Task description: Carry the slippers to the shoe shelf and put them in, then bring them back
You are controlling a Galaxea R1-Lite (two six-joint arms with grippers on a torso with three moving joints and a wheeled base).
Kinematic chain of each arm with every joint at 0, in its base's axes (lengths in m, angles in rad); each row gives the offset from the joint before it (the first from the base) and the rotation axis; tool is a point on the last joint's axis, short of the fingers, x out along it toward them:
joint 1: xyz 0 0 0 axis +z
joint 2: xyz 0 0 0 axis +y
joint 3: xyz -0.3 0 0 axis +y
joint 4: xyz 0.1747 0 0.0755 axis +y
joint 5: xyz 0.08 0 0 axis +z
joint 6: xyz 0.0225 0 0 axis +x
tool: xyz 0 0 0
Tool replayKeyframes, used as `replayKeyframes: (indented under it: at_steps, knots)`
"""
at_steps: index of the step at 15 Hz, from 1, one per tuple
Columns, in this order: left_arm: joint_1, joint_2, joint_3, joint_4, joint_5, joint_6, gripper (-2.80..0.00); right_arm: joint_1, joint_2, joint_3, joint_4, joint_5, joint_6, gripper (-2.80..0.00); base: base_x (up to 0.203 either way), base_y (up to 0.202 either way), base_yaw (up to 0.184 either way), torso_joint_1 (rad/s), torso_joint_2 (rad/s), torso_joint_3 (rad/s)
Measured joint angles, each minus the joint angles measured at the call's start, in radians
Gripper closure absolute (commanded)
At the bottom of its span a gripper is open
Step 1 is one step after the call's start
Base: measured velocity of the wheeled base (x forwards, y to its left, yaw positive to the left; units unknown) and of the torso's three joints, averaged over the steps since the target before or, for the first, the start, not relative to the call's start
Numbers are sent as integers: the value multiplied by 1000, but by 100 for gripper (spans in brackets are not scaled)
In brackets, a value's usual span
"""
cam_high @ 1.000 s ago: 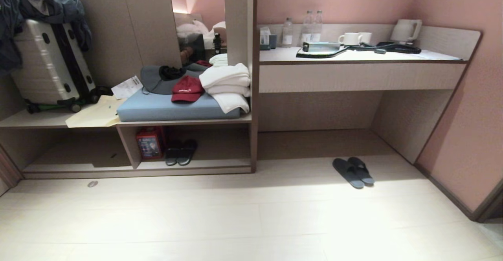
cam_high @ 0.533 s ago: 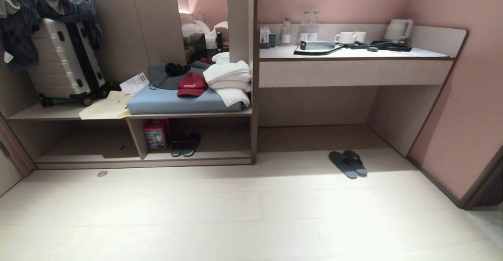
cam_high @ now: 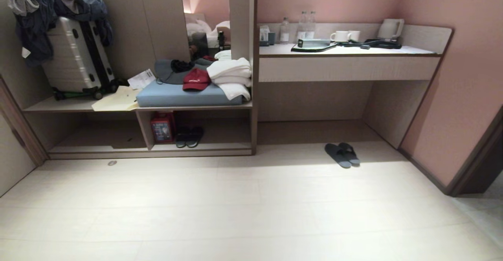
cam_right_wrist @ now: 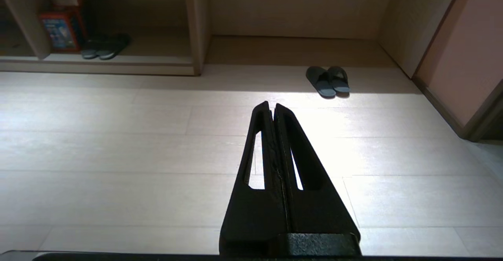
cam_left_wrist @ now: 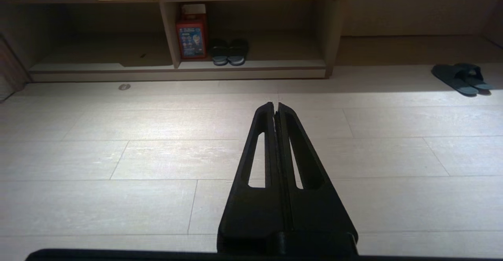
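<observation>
Slippers [cam_high: 342, 154] lie side by side on the floor [cam_high: 235, 206] beneath the desk [cam_high: 346, 50]; left hand [cam_left_wrist: 275, 105] and right hand [cam_right_wrist: 272, 105] both pressed together, holding nothing

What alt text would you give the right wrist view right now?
The shut right gripper hangs above pale floor, holding nothing. Beyond it the slippers lie side by side on the floor below the desk; another pair sits in the shoe shelf beside a red box.

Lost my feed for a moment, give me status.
Both tools shut, empty: left tool, right tool. Slippers on floor under counter, outside shoe shelf. Another pair already in it.
</observation>
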Motion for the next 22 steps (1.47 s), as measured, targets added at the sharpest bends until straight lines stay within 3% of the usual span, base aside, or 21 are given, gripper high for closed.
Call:
replayKeyframes:
  at_steps: [13, 22]
  knots:
    - [0, 0, 0, -1, 0, 1, 0, 0, 0, 0, -1, 0, 0, 0, -192, 0, 1, 1, 3, 4]
    - [1, 0, 0, -1, 0, 4, 0, 0, 0, 0, 0, 0, 1, 0, -6, 0, 0, 0, 1, 0]
